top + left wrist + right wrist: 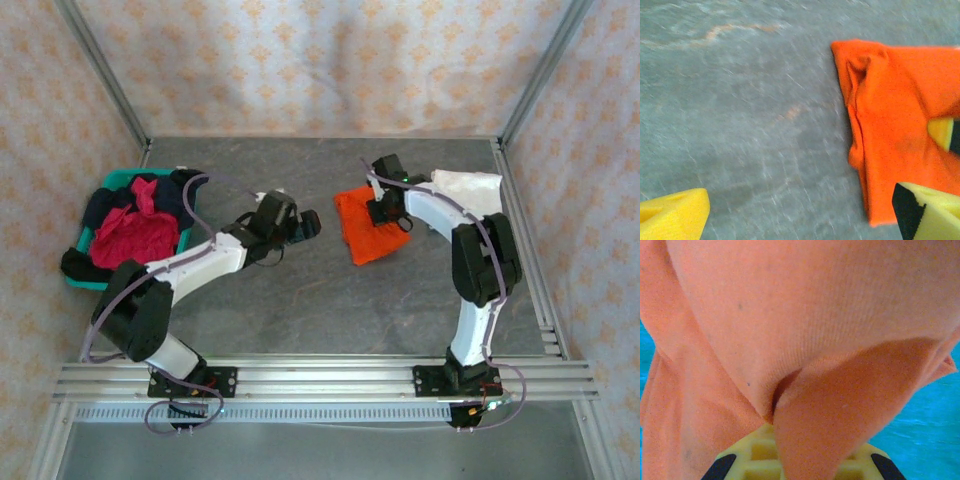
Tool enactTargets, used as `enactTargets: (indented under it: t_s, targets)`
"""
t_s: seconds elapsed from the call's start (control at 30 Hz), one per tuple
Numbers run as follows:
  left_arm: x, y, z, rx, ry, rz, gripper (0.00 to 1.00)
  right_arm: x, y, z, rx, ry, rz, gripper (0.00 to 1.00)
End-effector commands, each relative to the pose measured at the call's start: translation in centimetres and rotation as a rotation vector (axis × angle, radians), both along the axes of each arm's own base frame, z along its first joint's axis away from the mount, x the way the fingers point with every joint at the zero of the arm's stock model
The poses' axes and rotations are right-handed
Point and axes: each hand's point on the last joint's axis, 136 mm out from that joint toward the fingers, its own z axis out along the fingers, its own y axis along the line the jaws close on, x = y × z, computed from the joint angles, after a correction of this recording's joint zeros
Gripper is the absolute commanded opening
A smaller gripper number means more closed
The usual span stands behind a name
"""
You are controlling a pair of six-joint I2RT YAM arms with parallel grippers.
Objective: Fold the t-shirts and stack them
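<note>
The bright orange t-shirt [365,230] lies folded small on the grey table, right of centre. My right gripper [389,212] sits on its far right part, shut on a fold of orange cloth [805,340] that drapes over the yellow pads [757,452]. My left gripper [306,224] hovers left of the shirt, open, its yellow fingers [672,217] wide apart over bare table, with the shirt's left edge [860,150] near the right finger. The white t-shirt [467,186] lies behind the right arm. The crimson-pink t-shirt [132,236] and the dark navy t-shirt [105,205] are bunched in the basket.
The teal plastic basket [112,182] stands at the table's left edge. Metal frame posts and patterned walls close in the table on three sides. Grey tabletop [330,300] stretches between the arms and the near rail.
</note>
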Motion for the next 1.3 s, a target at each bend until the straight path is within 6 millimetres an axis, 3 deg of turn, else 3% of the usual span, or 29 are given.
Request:
enactTargets:
  t_s: [0.0, 0.17, 0.37, 0.7, 1.0, 1.27]
  targets:
    - [-1.2, 0.3, 0.5, 0.13, -0.09, -0.055, 0.96, 1.1, -2.8, 2.7, -0.101, -0.047, 0.017, 0.0]
    - [-1.9, -0.5, 1.0, 0.12, -0.129, -0.093, 0.96, 3.0, -6.6, 4.4, -0.111, -0.076, -0.058, 0.0]
    - [-1.9, -0.9, 0.9, 0.117, -0.13, -0.106, 0.96, 5.1, -9.5, 6.0, -0.128, -0.1, -0.118, 0.0]
    - [-2.0, -1.0, 0.7, 0.121, -0.129, -0.112, 0.96, 6.6, -14.0, 7.8, -0.149, -0.122, -0.185, 0.0]
    - [-1.8, -1.4, 0.9, 0.118, -0.131, -0.122, 0.96, 7.1, -17.7, 6.8, -0.126, -0.077, -0.178, 0.0]
    - [-1.7, -1.7, 1.1, 0.113, -0.13, -0.134, 0.97, 6.9, -22.5, 5.7, -0.146, -0.054, -0.314, 0.0]
